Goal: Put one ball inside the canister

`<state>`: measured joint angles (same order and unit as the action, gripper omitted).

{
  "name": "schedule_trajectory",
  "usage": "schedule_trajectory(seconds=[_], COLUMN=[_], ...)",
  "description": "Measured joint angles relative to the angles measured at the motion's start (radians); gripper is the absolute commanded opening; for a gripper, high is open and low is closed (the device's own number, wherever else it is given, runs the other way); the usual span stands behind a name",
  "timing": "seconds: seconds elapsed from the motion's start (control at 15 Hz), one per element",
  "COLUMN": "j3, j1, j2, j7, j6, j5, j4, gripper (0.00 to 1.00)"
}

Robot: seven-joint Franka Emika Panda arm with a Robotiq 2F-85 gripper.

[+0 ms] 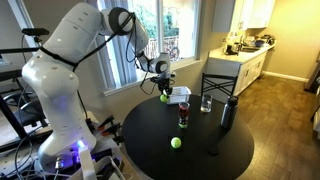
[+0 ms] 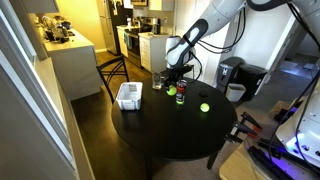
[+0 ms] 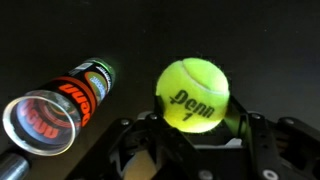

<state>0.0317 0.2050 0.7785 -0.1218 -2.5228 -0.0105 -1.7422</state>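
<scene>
My gripper [image 3: 196,108] is shut on a yellow-green tennis ball [image 3: 192,90] printed "Penn 1". In both exterior views the gripper [image 1: 163,90] [image 2: 172,86] holds this ball [image 1: 164,97] above the round black table, just beside the canister [image 1: 183,113] [image 2: 181,97]. The canister stands upright, a clear tube with a red and dark lower part. In the wrist view its open mouth [image 3: 40,118] lies to the left of the held ball. A second identical ball [image 1: 176,143] [image 2: 204,107] rests on the table, apart from the canister.
A clear drinking glass [image 1: 206,103] [image 2: 158,82], a tall dark bottle [image 1: 228,113] and a white bin [image 1: 178,94] [image 2: 128,95] stand on the table [image 1: 150,140]. A chair [image 1: 222,85] is behind it.
</scene>
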Motion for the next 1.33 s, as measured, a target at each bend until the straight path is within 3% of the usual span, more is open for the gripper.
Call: schedule_trajectory(seconds=[0.33, 0.73, 1.33], j3=[0.078, 0.154, 0.173], j1=[0.021, -0.002, -0.049], j2=[-0.086, -0.099, -0.095], j7=[-0.085, -0.126, -0.126], j6=[-0.034, -0.1, -0.215], j5=[0.066, 0.076, 0.076], j4=[-0.1, -0.142, -0.137], gripper=[0.36, 0.36, 0.36])
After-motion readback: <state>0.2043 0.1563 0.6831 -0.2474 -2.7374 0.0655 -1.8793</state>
